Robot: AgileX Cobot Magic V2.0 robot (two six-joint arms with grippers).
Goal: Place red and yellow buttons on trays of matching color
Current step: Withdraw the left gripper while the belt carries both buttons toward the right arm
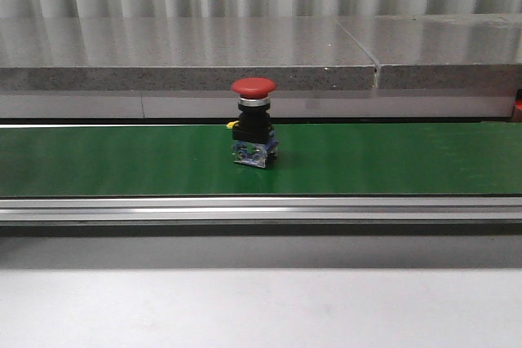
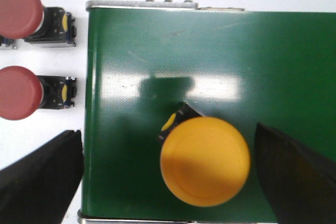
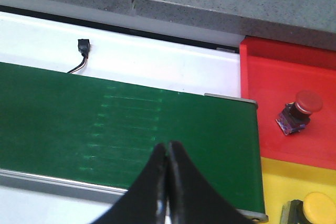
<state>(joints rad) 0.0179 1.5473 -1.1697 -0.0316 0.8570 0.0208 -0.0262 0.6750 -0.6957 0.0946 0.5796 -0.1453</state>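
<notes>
The green conveyor belt [image 1: 122,160] is the landmark here, running across the pale surface [image 1: 245,307] with a grey stone-like ledge [image 1: 188,55] and a corrugated wall behind it. Off the belt's right end sit the red tray [image 3: 273,77] and, beside it, the yellow tray [image 3: 278,182]; one red button [image 3: 299,109] already stands on the red tray and a yellow one [image 3: 315,208] shows on the yellow tray. Upright on the middle of the belt stands another red button [image 1: 253,124]. At the belt's left end a yellow button [image 2: 205,161] stands on the belt, with two more red buttons [image 2: 21,11] [image 2: 21,93] standing upright just off the belt on the surface. The left tool [image 2: 168,182] hangs over the yellow button with its fingers spread wide on either side, gripping nothing. The right tool [image 3: 168,182] hovers above the belt near the trays, fingers pressed together and empty. The main risk, as I judge it, is the tall, top-heavy buttons: an off-centre squeeze on the domed cap could tip or squirt the yellow one away, and if the belt moves, the closing fingers could miss it altogether.
</notes>
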